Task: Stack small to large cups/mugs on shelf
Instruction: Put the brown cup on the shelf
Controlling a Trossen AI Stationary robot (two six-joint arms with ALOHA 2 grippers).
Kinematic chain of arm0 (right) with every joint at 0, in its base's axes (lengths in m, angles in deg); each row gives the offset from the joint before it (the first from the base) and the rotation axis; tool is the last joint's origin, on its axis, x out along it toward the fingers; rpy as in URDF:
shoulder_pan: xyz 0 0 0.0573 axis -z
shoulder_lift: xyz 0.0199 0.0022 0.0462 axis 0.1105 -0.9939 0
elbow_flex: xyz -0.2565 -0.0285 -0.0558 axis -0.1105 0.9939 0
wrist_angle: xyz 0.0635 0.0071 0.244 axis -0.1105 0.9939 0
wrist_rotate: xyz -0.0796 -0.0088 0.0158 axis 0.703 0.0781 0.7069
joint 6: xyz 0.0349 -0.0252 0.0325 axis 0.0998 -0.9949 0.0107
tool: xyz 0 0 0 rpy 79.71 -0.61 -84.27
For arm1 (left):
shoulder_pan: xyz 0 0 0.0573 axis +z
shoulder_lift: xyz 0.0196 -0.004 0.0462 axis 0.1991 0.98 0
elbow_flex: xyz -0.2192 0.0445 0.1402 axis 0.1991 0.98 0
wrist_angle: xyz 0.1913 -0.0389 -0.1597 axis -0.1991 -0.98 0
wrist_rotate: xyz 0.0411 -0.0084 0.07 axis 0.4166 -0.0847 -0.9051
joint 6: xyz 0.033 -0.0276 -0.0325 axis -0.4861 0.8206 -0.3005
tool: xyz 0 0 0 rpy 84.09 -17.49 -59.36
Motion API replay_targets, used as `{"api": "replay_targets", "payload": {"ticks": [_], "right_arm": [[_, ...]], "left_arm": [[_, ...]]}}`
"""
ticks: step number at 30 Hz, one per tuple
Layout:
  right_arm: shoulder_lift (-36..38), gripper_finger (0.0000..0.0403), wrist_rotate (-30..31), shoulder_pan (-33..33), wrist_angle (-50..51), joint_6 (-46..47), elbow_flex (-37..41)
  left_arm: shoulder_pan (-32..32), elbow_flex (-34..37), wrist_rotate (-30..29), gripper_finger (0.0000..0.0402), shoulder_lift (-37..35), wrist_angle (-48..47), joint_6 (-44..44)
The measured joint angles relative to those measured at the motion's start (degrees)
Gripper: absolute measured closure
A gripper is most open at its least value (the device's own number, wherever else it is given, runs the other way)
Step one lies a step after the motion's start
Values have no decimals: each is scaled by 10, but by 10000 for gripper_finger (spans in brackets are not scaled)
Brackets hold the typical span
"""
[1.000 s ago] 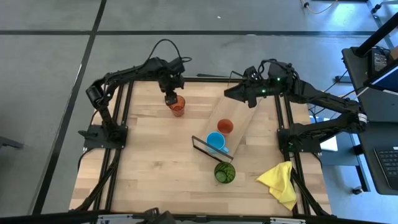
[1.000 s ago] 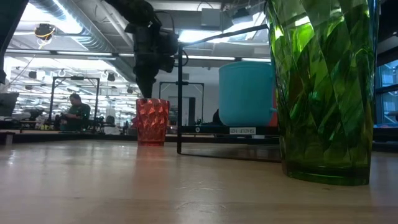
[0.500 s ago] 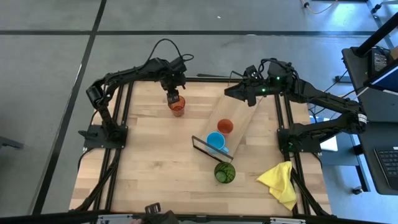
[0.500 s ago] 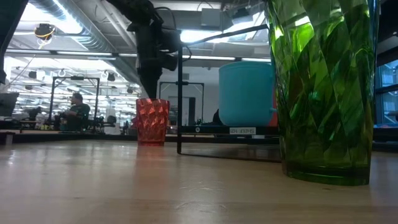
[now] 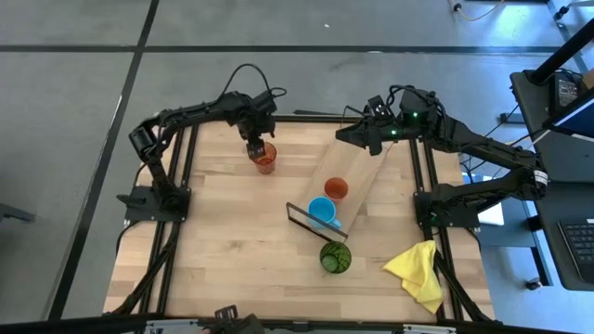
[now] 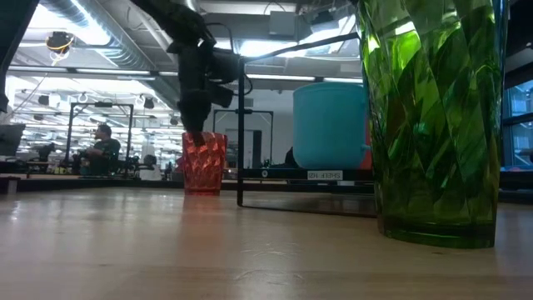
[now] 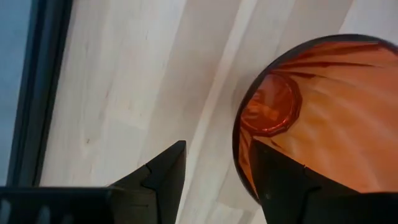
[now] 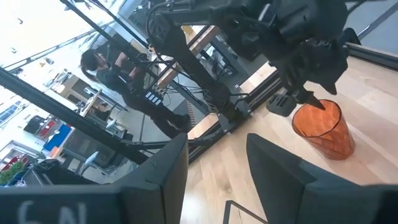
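Observation:
The orange-red translucent tumbler point(image 5: 266, 159) stands upright on its base on the tabletop at the far left. My left gripper point(image 7: 217, 149) is open and points down over the tumbler's rim, with one finger point(image 7: 277, 177) inside the tumbler point(image 7: 311, 118) and the other point(image 7: 163, 177) outside it. It also shows in the low view point(image 6: 193, 125). The shelf point(image 5: 360, 173) lies slanted across the table's middle. On it stand a small red-orange cup point(image 5: 336, 188) and a light-blue mug point(image 5: 321, 211). The green tumbler point(image 5: 335, 257) stands on the table near the shelf's near end. My right gripper point(image 8: 217, 140) is open above the shelf's far end. My left gripper straddles the tumbler's rim point(image 7: 239, 134) from above, one finger inside and one outside. The inner finger stands close to the wall, and I cannot tell whether it touches. The tumbler stands upright on the table.
A yellow cloth point(image 5: 418, 274) lies at the near right corner. The shelf's black wire frame point(image 6: 241, 125) stands between the orange-red tumbler point(image 6: 204, 162) and the mug point(image 6: 329, 125). A person point(image 6: 102, 150) sits in the room beyond the table.
My left gripper has gone down a little onto the orange-red tumbler's rim and tipped slightly. The tumbler has stayed where it was.

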Motion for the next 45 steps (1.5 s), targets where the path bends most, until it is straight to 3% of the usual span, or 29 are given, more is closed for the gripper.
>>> {"api": "replay_targets", "payload": {"ticks": [12,16,23,28,31,38,45], "right_arm": [[0,238,0,0,16,0,0],[0,238,0,0,16,1,0],[0,238,38,0,12,4,0],[1,238,49,6,12,37,0],[10,238,51,28,11,78,0],[58,238,107,103,15,69,0],[109,238,126,195,111,39,0]], "left_arm": [[0,31,-4,242,0,33,0],[-1,31,-4,281,0,33,0],[-1,31,15,388,0,37,4],[-1,22,16,390,1,37,27],[-1,-1,31,395,1,38,53],[-17,-115,69,394,1,35,108],[-62,-259,88,394,23,19,170]]}}
